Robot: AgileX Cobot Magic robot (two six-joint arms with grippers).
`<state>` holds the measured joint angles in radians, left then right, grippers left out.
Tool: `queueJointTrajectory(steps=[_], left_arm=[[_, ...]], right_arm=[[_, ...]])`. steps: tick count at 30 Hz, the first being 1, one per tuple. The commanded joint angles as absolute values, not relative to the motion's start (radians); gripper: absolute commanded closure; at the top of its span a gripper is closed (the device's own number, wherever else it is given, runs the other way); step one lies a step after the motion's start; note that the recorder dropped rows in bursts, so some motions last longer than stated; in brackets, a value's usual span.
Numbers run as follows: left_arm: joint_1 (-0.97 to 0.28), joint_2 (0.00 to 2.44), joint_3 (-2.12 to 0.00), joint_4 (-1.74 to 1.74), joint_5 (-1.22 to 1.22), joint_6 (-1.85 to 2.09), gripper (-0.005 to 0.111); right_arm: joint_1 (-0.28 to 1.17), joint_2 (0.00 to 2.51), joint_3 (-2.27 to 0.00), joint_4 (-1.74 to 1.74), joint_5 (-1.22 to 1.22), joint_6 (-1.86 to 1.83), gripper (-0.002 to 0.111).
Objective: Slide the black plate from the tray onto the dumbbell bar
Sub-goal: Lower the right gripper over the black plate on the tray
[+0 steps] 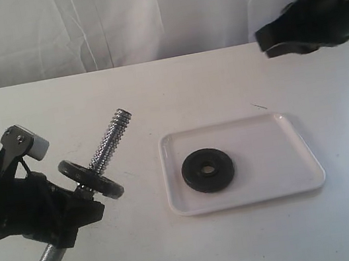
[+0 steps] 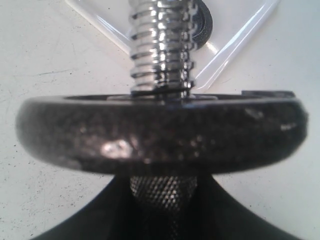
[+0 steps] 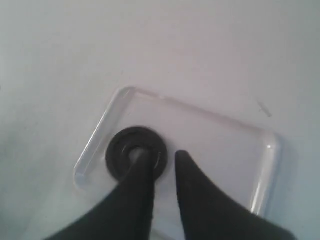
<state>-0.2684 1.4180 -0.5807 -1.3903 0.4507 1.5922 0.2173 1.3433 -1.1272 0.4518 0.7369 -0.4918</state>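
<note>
One black plate (image 1: 208,170) is being borne by one tray (image 1: 279,153). One dumbbell bar (image 1: 106,145) with two discs (image 1: 92,179) is being gripped by the left fingers (image 2: 100,225); the right fingers (image 3: 137,200) are being held apart.

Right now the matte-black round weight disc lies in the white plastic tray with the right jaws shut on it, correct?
No: the disc lies in the tray, but the right jaws are open above it, per the right wrist view.

- The tray (image 1: 274,144) sits on the counter (image 1: 155,93), right of centre.
- The black plate (image 1: 208,170) lies flat in the tray's left half.
- Left of the tray, the dumbbell bar (image 1: 106,145) tilts in the left gripper (image 1: 74,211).
- The right gripper (image 1: 266,43) hangs behind the tray, apart from it.
</note>
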Motion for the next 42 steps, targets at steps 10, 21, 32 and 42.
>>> queueJointTrajectory(steps=[10, 21, 32, 42], left_arm=[[-0.272, 1.372, -0.602, -1.516, 0.521, 1.599, 0.107], [-0.272, 1.372, -0.602, -1.516, 0.521, 1.597, 0.107], [-0.272, 1.372, -0.602, -1.518, 0.521, 1.596, 0.107], [-0.272, 1.372, -0.602, -1.518, 0.521, 1.596, 0.107]], right_arm=[[0.374, 1.716, -1.365, 0.413, 0.867, -0.634, 0.016], [0.379, 1.756, -1.374, 0.403, 0.896, -0.538, 0.016], [0.379, 1.769, -1.374, 0.437, 0.907, -0.579, 0.003], [0.398, 1.928, -1.376, 0.416, 0.859, -0.611, 0.003]])
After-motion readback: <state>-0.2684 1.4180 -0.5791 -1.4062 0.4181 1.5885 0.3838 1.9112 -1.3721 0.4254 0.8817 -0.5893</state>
